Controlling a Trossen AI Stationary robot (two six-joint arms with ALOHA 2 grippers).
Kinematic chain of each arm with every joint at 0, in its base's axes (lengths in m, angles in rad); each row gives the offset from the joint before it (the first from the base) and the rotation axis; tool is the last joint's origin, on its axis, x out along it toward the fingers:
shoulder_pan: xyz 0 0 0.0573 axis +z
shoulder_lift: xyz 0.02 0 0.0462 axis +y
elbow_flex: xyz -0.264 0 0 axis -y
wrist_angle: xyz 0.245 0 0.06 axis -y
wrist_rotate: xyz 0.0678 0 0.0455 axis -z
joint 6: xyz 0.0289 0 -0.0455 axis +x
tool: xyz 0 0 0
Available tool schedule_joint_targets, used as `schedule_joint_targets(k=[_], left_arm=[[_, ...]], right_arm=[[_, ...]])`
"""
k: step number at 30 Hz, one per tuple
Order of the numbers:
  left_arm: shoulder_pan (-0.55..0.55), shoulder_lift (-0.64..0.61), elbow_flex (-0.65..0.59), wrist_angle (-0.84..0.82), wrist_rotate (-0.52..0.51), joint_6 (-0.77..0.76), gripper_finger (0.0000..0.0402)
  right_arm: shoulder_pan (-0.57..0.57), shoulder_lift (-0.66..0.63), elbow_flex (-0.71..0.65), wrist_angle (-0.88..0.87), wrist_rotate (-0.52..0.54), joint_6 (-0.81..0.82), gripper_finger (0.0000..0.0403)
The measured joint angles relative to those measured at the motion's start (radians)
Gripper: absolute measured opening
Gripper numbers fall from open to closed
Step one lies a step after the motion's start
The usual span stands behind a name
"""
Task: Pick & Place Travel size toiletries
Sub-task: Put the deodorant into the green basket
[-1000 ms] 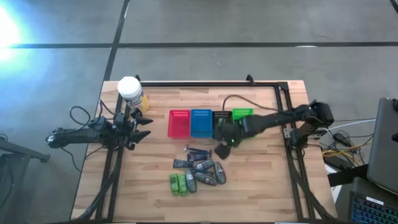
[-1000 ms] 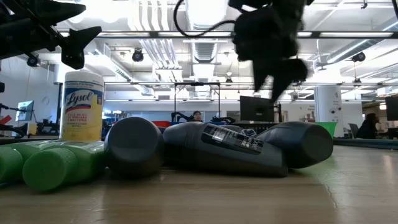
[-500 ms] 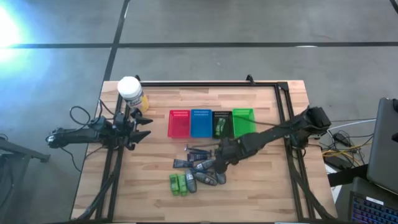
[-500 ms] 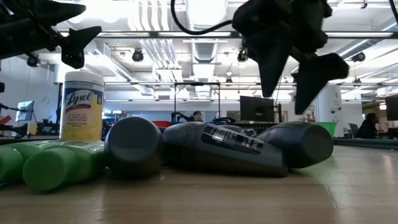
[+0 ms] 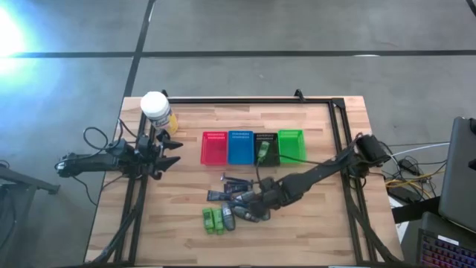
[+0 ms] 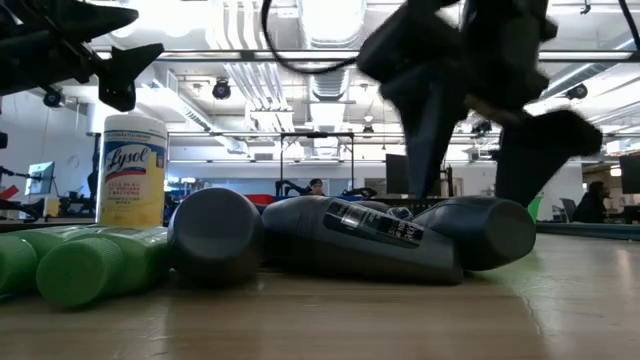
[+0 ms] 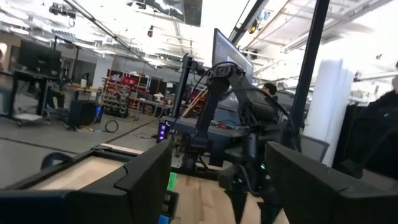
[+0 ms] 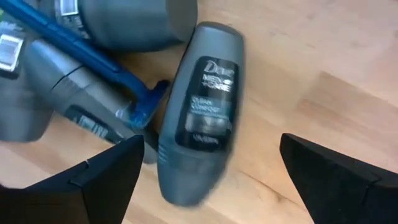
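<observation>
The travel toiletries lie in a loose pile on the table's near middle. It holds dark grey bottles and tubes (image 5: 239, 202), small green bottles (image 5: 213, 219) and thin blue razors (image 5: 238, 181). My right gripper (image 5: 260, 202) is open and low over the pile's right side. In the right wrist view (image 8: 217, 186) its fingers stand on either side of a grey Dove bottle (image 8: 202, 112) that lies flat beside a blue razor (image 8: 93, 56). In the low view that gripper (image 6: 480, 150) is just above the dark bottles (image 6: 350, 235). My left gripper (image 5: 172, 154) waits open at the table's left edge.
Red (image 5: 214, 147), blue (image 5: 240, 147), black (image 5: 265, 149) and green (image 5: 291, 145) baskets stand in a row behind the pile; a green item lies in the black one. A white-lidded yellow jar (image 5: 156, 108) stands at the far left corner. Bare wood lies right of the pile.
My right gripper has swung from over the black basket toward the near edge, and has come down over the pile's right side. The toiletries have kept still.
</observation>
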Motion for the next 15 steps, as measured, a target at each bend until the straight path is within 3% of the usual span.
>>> schedule_joint_targets(k=[6,15], left_arm=[[0.000,0.003,0.000,-0.009,-0.003,0.005,0.0264],[0.000,0.007,0.000,-0.033,-0.003,0.004,0.0264]], right_arm=[[0.000,0.110,0.055,0.036,-0.003,0.013,0.0373],[0.013,0.174,0.202,-0.188,-0.011,-0.009,0.0373]])
